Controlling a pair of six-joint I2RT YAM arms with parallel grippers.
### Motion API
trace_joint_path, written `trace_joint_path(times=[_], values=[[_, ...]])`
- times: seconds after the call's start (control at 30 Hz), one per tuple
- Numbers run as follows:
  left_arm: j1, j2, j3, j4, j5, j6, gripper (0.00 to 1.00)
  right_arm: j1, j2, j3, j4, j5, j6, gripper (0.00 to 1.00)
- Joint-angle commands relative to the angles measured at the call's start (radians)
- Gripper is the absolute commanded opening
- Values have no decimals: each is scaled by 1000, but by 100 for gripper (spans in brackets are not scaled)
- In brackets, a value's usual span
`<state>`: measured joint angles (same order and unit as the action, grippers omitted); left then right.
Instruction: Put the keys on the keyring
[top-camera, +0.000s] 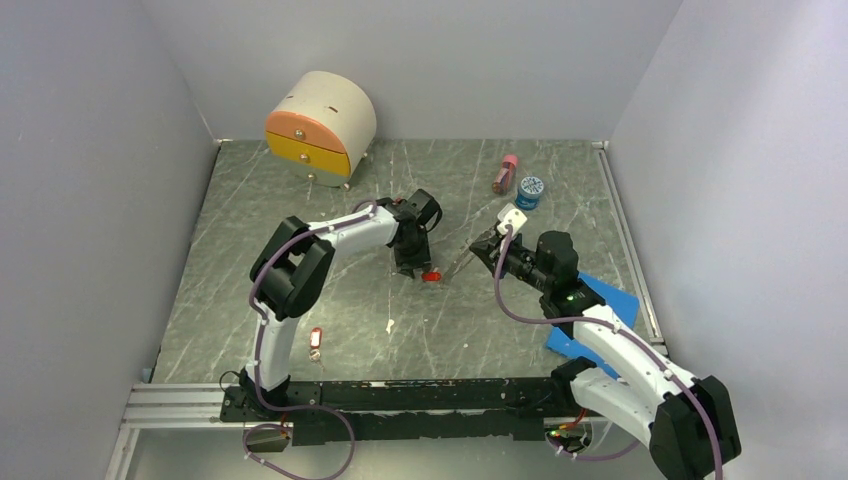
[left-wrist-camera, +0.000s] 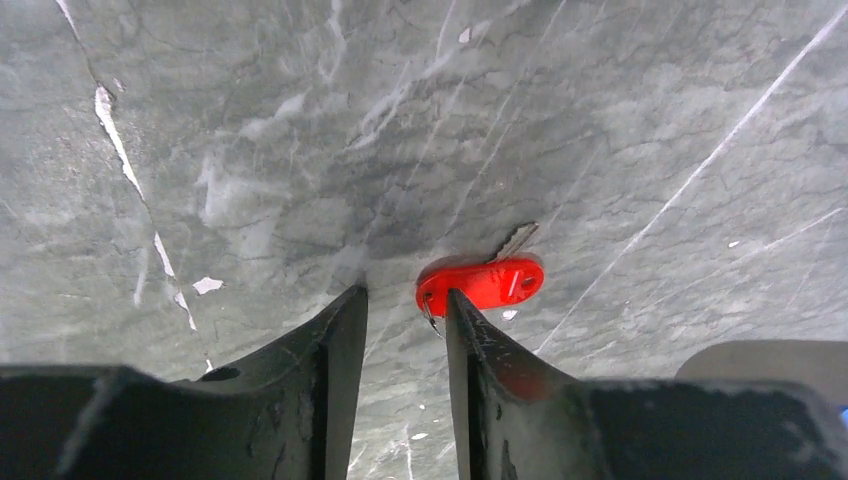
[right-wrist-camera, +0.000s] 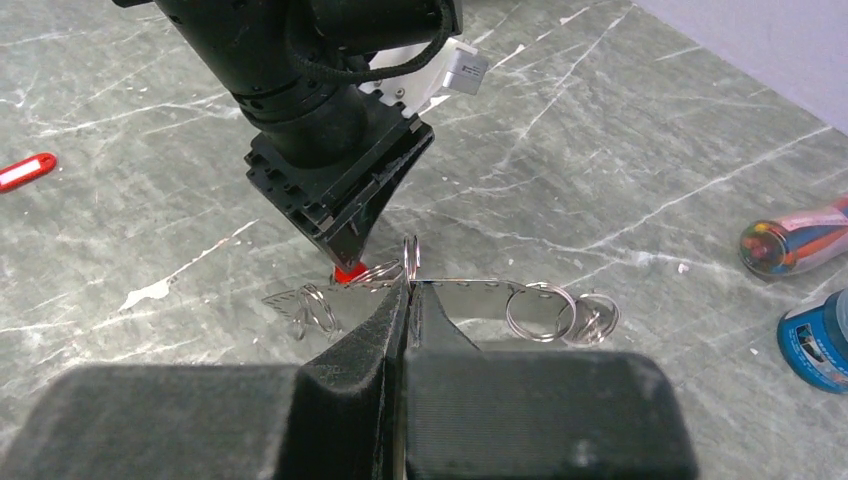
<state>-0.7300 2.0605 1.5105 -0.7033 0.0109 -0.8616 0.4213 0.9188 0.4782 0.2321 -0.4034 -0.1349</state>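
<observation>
Keys show in two places. One key (top-camera: 316, 342) with a red tag lies alone near the near edge of the table (top-camera: 215, 290), left of centre. In the far left corner stands a rounded chest (top-camera: 320, 123) with orange and yellow drawers. Toward the middle of the table the left gripper (left-wrist-camera: 405, 292) points down at the surface. Its jaws are part open with the end of a red tag between them. One fingertip touches, or all but touches, the end of a second key (left-wrist-camera: 485, 283), whose red tag lies flat partly inside the gap. Just right of that is the keyring (right-wrist-camera: 480, 293), a thin metal piece carrying several small rings. The right gripper (right-wrist-camera: 408, 290) has its jaws pressed together on it. Near the far edge, right of centre, a pink bottle (top-camera: 505, 174) and a blue-lidded jar (top-camera: 530, 189) lie side by side. A blue board (top-camera: 610, 297) lies under the right arm near the right edge.
</observation>
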Motion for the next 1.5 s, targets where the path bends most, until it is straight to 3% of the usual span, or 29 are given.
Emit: trace_joint_path(times=[0.0,0.2,0.57,0.7,1.0,1.23,1.33,1.47], values=[[-3,12,19,-17,-9,-10,35,-3,1,17,52,-29,-6,0],[-3,-17,-10,-27,-9,-13,3,-3,11,20,49,-34,-9,0],[4,-195,-113,2,-157,23,3,-2,39,42,61,-122,-7,0],[19,-321,-200,54,-242,85,3,-2,47,55,86,-49,75,0],[24,-583,-413,348,-321,561,2,-3,152,201,-46,-103,194,0],[24,-793,-628,663,-81,961,3,-3,236,270,-81,-106,250,0],[24,-881,-725,816,-23,1049,2,-2,255,298,-115,-165,216,0],[23,-921,-723,775,13,1119,3,0,276,329,-151,-277,179,0]])
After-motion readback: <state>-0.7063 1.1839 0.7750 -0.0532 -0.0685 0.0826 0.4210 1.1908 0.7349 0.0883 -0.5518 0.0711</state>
